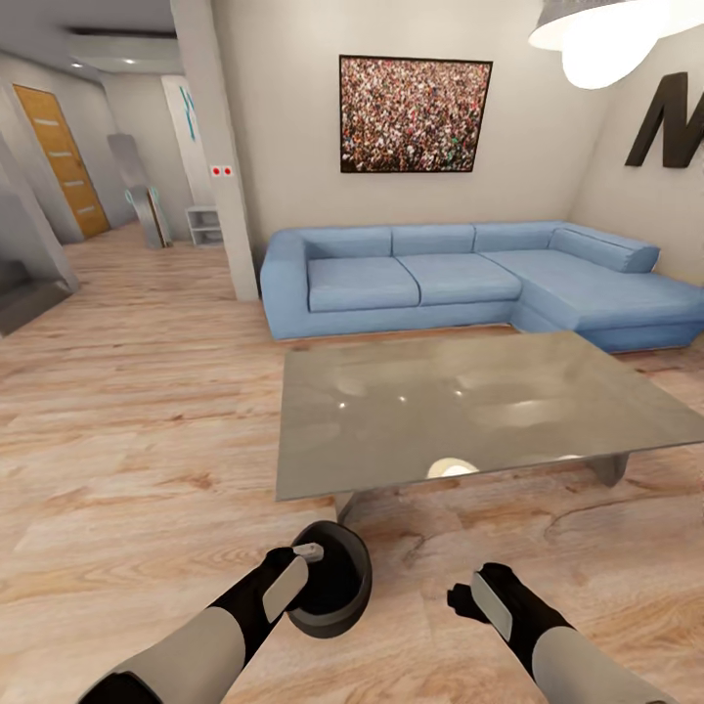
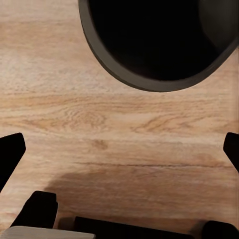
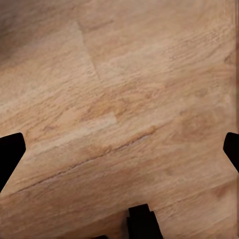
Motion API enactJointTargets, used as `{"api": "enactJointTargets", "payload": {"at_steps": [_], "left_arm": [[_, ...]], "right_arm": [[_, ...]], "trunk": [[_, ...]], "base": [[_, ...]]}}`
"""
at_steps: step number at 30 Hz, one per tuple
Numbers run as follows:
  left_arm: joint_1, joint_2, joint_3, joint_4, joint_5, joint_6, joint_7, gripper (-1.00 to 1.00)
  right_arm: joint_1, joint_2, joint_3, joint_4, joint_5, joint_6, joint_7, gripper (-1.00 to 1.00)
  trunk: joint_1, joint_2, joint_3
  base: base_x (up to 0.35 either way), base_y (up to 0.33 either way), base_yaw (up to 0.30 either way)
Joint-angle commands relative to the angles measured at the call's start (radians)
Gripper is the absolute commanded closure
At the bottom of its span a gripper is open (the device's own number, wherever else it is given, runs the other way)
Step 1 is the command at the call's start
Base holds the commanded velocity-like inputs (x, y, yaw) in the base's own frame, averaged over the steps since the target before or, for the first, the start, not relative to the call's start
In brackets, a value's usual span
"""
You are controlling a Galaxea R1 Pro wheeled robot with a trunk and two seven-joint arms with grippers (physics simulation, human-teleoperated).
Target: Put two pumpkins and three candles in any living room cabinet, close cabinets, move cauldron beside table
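The cauldron [image 1: 337,587] sat on the wood floor [image 1: 147,440], near the glass table's [image 1: 460,411] near-left corner. The left gripper [image 2: 119,149] hovered spread wide just beside the cauldron, holding nothing. The right gripper [image 3: 119,149], also spread and empty, hung over bare floor.

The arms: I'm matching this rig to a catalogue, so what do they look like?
Both arms have light grey forearm shells and black wrists. The left gripper and right gripper are black, each with a pale grey panel on its back. No cables or markings show.

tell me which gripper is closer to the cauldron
Left. The left gripper is at the rim of the cauldron; the right gripper hangs over bare floor off to its side.
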Motion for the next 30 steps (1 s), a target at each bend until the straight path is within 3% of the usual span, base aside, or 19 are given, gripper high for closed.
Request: {"api": "enactJointTargets", "payload": {"at_steps": [1,11,21,30], "left_arm": [[-0.001,0.0,-0.004,-0.001,0.006,0.002,0.008,-1.0],[-0.001,0.0,-0.004,-0.001,0.016,0.002,0.009,-1.0],[-0.001,0.0,-0.002,-0.001,0.018,-0.001,0.008,-1.0],[-0.001,0.0,-0.001,-0.001,0.018,-0.001,0.008,-1.0]], "right_arm": [[0.0,-0.001,0.008,0.0,-0.011,-0.005,-0.008,-1.0],[0.0,0.001,0.007,0.037,-0.013,-0.097,-0.008,-1.0],[0.0,0.0,0.007,0.079,-0.012,-0.121,-0.008,-1.0],[0.0,0.0,0.007,0.081,-0.013,-0.122,-0.008,-1.0]], "trunk": [[-0.004,0.007,0.002],[-0.042,0.077,0.034],[-0.081,0.147,0.065],[-0.108,0.196,0.087]], "base": [[0.0,0.0,-0.009],[0.0,0.0,-0.047],[-0.003,0.0,-0.26],[-0.164,0.0,-0.294]]}}
